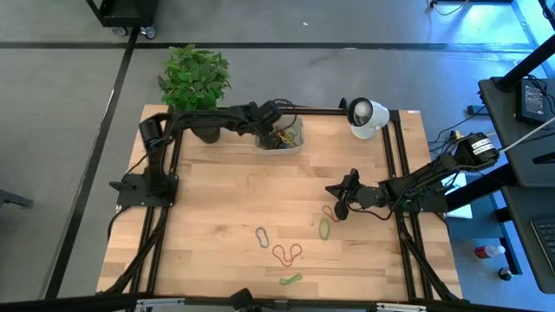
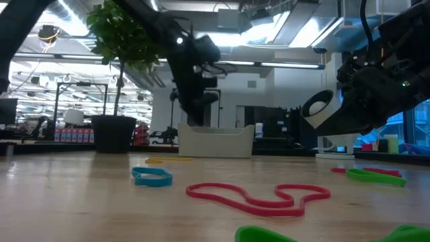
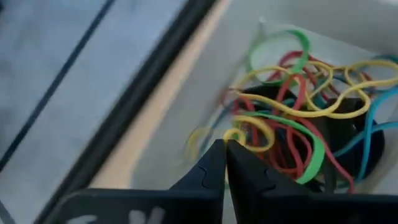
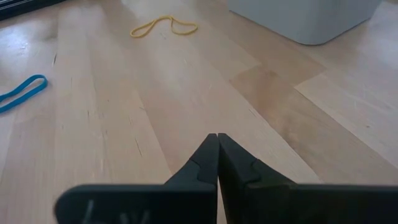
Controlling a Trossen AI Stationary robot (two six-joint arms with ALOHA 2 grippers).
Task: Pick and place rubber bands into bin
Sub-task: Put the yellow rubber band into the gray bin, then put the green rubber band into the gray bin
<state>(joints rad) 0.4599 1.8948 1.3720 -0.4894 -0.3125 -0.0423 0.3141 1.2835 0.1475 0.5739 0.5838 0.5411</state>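
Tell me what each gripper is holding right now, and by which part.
The left gripper, over the bin, is shut on a yellow rubber band, pinching one end of its loop. The right gripper is shut and holds nothing.

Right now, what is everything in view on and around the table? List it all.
loose rubber bands: about six; red, green, blue, yellow; table's near half
binned rubber bands: tangled pile, mixed colours, inside bin
bin: one, translucent grey, far edge
potted plant: one, green, far-left corner
camera: one, white, far-right corner
table: one, light wood
left gripper: shut on yellow band, over bin
right gripper: shut, empty, above table's right side
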